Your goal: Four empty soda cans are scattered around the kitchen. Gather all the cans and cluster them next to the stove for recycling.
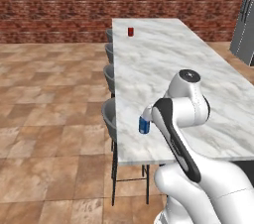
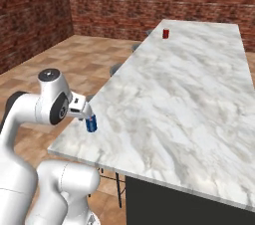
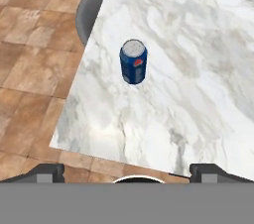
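Blue can upright, red can far off

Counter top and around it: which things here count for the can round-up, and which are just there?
For the job:
- blue can, upright near the counter's corner
- red can, upright at the far end
- gripper, open, above the blue can

Just there:
- marble counter
- stools
- fridge
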### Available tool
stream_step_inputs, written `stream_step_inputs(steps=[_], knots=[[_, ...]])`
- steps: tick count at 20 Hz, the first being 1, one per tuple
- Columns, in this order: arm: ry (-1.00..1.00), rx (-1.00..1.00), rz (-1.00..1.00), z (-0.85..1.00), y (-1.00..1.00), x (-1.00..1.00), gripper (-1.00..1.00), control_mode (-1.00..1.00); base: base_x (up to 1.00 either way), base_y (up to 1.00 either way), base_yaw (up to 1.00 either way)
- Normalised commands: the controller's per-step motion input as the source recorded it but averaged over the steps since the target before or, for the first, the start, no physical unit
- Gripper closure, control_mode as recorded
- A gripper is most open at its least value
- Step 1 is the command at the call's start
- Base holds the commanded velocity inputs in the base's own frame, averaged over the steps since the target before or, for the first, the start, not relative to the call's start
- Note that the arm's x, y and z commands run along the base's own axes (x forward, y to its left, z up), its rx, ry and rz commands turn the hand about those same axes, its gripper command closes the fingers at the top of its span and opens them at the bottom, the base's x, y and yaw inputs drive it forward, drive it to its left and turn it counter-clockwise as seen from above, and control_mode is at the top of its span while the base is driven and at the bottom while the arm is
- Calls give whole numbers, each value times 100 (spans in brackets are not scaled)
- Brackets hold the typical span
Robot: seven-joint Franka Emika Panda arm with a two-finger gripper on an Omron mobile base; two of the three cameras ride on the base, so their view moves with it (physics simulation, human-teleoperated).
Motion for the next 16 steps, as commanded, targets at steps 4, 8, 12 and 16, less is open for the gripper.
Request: stream_step_inputs(steps=[4, 8, 12, 16], knots=[[3, 0, 0, -10, 0, 20, -100, -100, 0, 0, 0], [3, 0, 0, -14, 0, 19, -100, -100, 0, 0, 0], [3, 0, 0, -10, 0, 23, -100, -100, 0, 0, 0], [2, 0, 0, -9, 0, 21, -100, -100, 0, 0, 0]])
